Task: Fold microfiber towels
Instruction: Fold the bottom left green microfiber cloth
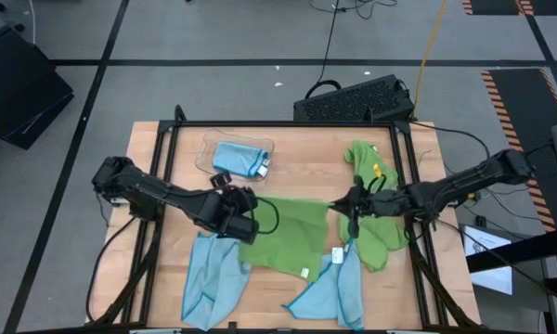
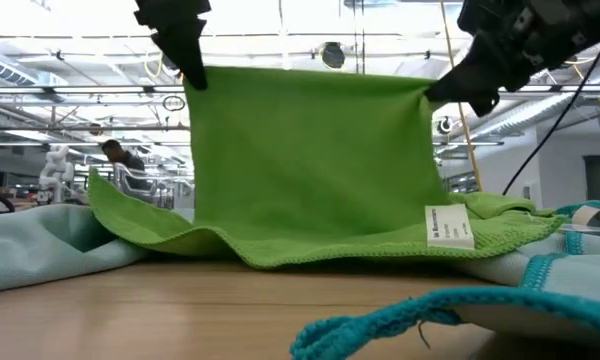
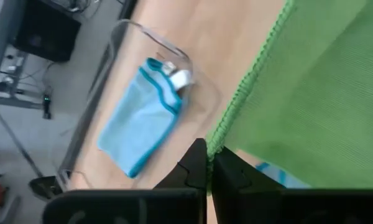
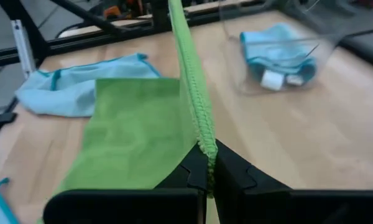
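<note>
Low view: a blue towel [image 2: 450,310] with a teal hem lies nearest on the table [image 2: 180,320]. Behind it, the green towel [image 2: 310,160] hangs taut, its lower edge and white tag [image 2: 449,227] resting on the wood. The left gripper [image 2: 185,55] and right gripper [image 2: 460,85] are each clamped on a top corner.

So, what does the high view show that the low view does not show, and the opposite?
Only the high view shows the clear tray holding a folded blue towel, the crumpled green towel and the bulky black box.

Only the low view shows the lifted cloth hanging like a curtain, its lower edge on the table, and a person far behind.

Both show the green towel pinched at two corners by the left gripper and right gripper.
</note>
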